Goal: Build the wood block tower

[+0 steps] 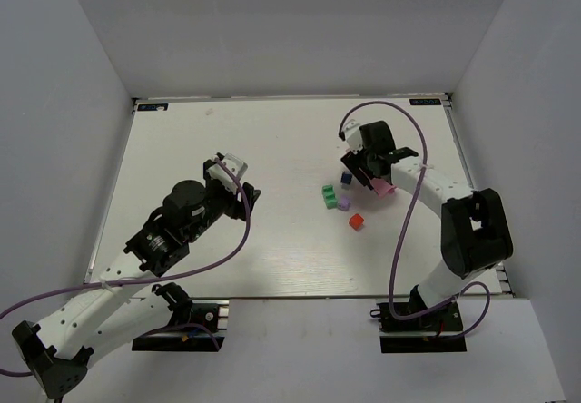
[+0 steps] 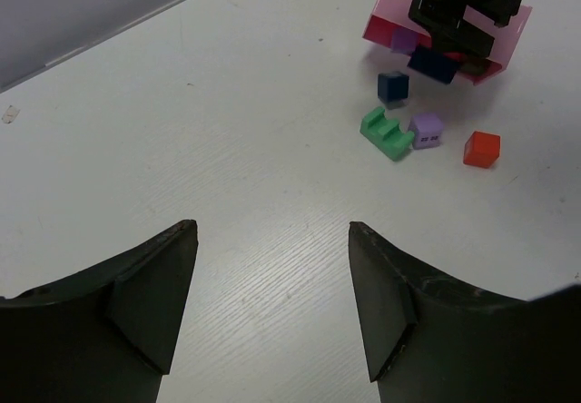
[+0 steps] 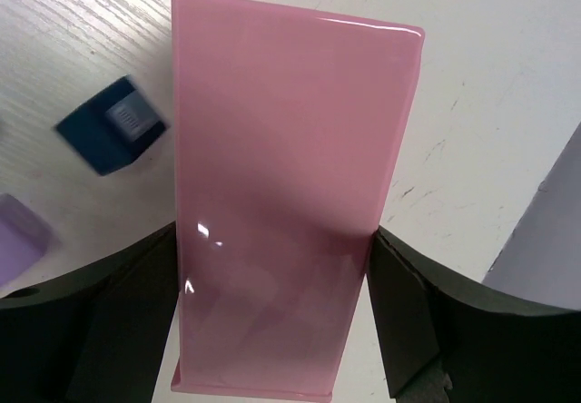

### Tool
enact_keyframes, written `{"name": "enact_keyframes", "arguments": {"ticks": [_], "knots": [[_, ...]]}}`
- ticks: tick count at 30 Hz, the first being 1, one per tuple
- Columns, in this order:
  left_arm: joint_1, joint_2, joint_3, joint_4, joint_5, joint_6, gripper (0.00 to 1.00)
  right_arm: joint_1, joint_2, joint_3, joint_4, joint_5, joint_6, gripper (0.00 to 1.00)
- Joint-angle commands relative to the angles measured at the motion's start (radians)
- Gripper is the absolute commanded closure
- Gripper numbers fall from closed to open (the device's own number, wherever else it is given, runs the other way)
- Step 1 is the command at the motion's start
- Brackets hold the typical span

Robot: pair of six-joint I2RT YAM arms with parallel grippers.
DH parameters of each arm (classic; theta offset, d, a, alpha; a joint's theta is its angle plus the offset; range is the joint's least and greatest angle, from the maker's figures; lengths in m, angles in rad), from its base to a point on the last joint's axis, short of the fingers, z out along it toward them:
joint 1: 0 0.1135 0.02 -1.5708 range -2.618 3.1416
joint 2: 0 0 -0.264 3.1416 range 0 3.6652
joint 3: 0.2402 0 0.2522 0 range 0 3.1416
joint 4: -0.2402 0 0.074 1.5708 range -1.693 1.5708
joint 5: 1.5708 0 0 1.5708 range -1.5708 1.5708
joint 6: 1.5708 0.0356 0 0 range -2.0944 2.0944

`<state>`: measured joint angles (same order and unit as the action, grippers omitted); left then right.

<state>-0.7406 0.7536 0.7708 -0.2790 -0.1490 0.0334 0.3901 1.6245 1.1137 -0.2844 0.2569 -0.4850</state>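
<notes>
The small wood blocks lie loose on the white table (image 1: pixel 227 149), not stacked: a blue one (image 1: pixel 346 177), a green notched one (image 1: pixel 329 194), a purple one (image 1: pixel 344 202) and a red one (image 1: pixel 356 221). The left wrist view shows them as green (image 2: pixel 386 132), purple (image 2: pixel 426 131), red (image 2: pixel 481 149) and dark blue (image 2: pixel 393 86). My right gripper (image 1: pixel 368 169) is shut on a pink rectangular box (image 3: pixel 290 194) and holds it tilted just beyond the blocks. A blurred blue block (image 3: pixel 111 135) and a purple one (image 3: pixel 18 235) lie left of the box. My left gripper (image 2: pixel 272 230) is open and empty, well left of the blocks.
In the left wrist view, another purple block (image 2: pixel 404 40) and a dark blue one (image 2: pixel 433 64) show at the pink box's (image 2: pixel 449 35) lower edge, under the right gripper. Grey walls enclose the table on three sides.
</notes>
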Motion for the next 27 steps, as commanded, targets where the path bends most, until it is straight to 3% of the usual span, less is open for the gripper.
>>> {"name": "enact_keyframes", "arguments": {"ticks": [1, 9, 15, 21, 27], "knots": [[0.004, -0.004, -0.004, -0.003, 0.019, 0.000, 0.23, 0.041, -0.026, -0.029, 0.112, 0.071, -0.059, 1.00], [0.004, -0.003, -0.013, -0.003, 0.019, 0.000, 0.23, 0.154, -0.064, -0.213, 0.377, 0.283, -0.251, 1.00], [0.004, 0.006, -0.013, -0.003, 0.019, 0.000, 0.23, 0.155, -0.106, -0.210, 0.472, 0.367, -0.262, 1.00], [0.004, 0.006, -0.013, -0.003, 0.019, 0.000, 0.23, 0.115, -0.144, -0.143, 0.393, 0.315, -0.192, 1.00], [0.004, 0.006, -0.013, -0.003, 0.037, 0.000, 0.23, 0.003, -0.123, -0.032, 0.176, 0.101, -0.032, 1.00]]}}
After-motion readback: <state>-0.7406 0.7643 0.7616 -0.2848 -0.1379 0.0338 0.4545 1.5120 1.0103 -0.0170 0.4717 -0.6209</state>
